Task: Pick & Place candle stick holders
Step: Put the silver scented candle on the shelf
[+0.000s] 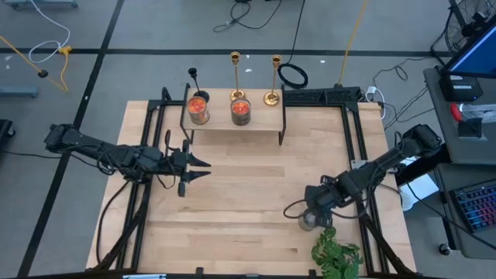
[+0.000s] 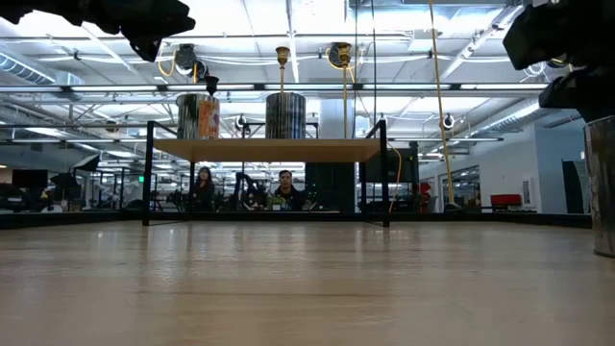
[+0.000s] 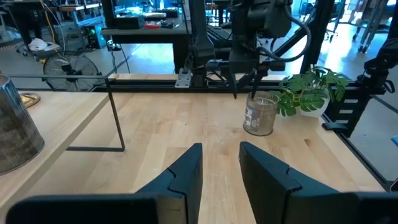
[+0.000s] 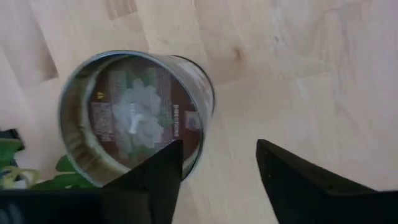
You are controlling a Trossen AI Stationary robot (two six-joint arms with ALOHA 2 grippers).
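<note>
Three candle stick holders (image 1: 235, 76) on shelf (image 1: 232, 124) — untouched. Left gripper (image 1: 195, 164) part open, away from glass jar; right gripper (image 1: 309, 211) closing on it. Grip stems low — judged steadier.

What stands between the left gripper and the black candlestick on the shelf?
One jar with red-orange fill: it stands on the shelf just in front of the black candlestick, on the side facing the left gripper. The table between gripper and shelf looks bare.
</note>
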